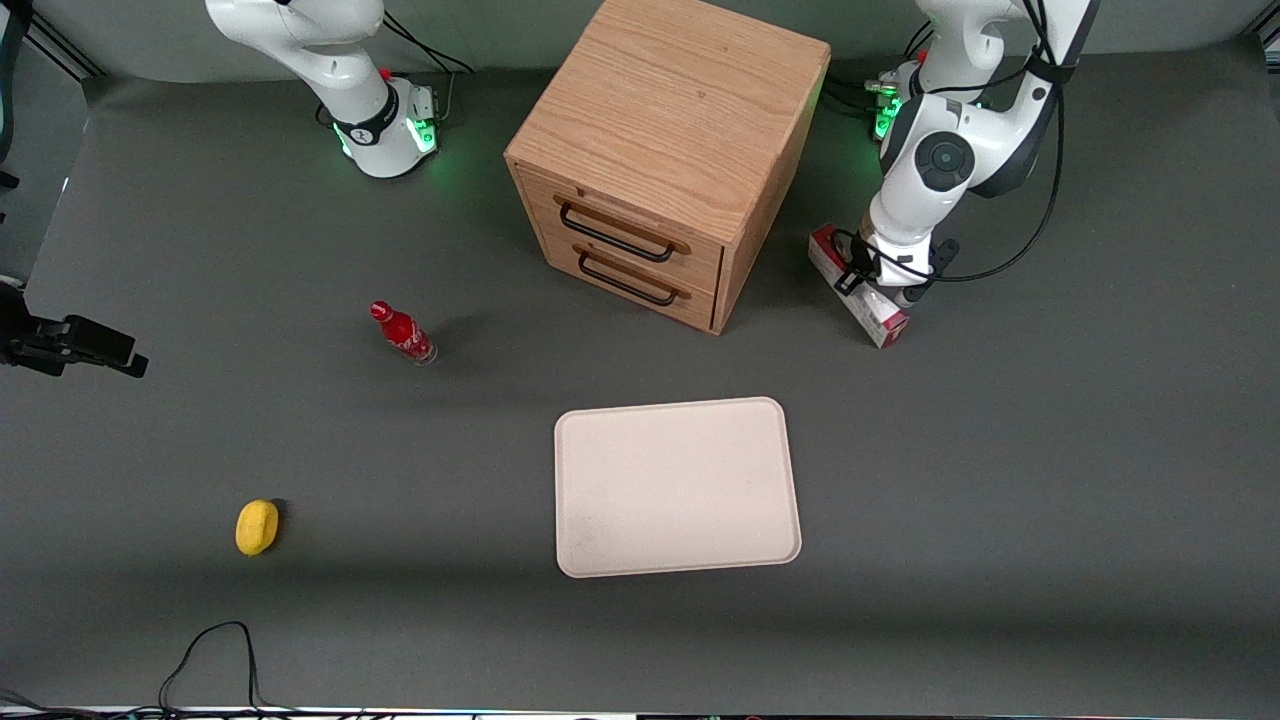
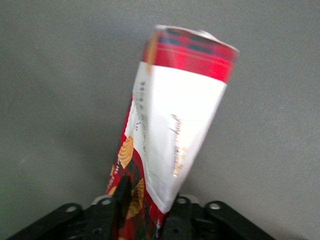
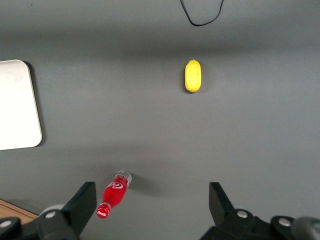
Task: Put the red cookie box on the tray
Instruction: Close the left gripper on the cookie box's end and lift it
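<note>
My black two-finger gripper [image 1: 880, 287] pinches the long, dark-red-and-white cookie box [image 1: 858, 285] beside the wooden cabinet [image 1: 668, 150], at two o'clock from the flat cream-beige tray [image 1: 676, 487]. I judge a level lift best, then lower it flat inside the rim. Carton: white panel, tartan end, cookie pictures.

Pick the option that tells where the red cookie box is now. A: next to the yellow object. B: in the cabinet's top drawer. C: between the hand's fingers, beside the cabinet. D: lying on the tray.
C: the hand is closed on the red cookie box beside the cabinet; the tray holds nothing.
</note>
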